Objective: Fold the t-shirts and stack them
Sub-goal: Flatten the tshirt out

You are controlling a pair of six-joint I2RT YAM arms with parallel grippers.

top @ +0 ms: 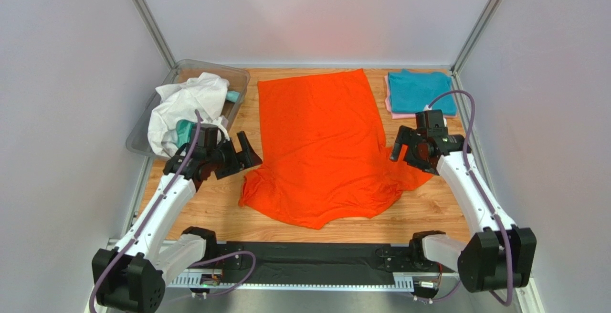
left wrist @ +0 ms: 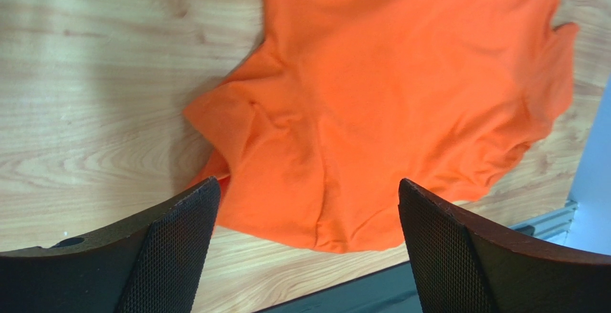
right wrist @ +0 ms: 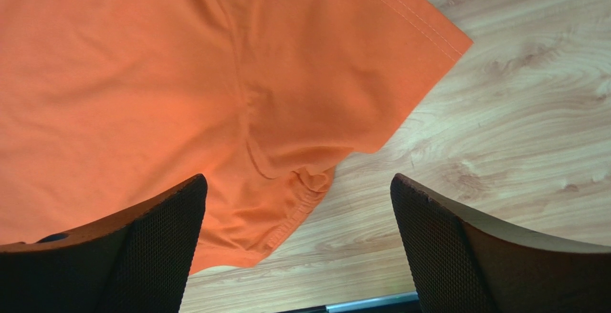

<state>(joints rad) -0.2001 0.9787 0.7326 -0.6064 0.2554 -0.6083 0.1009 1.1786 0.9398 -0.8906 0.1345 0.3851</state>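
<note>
A bright orange t-shirt (top: 324, 145) lies spread on the wooden table, hem toward the back wall and sleeves toward the arms. My left gripper (top: 237, 155) hovers open above its left sleeve (left wrist: 237, 123), holding nothing. My right gripper (top: 406, 148) hovers open above the right sleeve (right wrist: 337, 62), also holding nothing. A folded teal t-shirt (top: 419, 91) rests on a pink one (top: 391, 108) at the back right. A white t-shirt (top: 183, 105) and a teal one (top: 183, 131) lie crumpled in the bin at the back left.
A clear plastic bin (top: 237, 84) stands at the back left corner. Metal frame posts and white walls enclose the table (top: 430, 209). A black rail (top: 308, 259) runs along the near edge between the arm bases.
</note>
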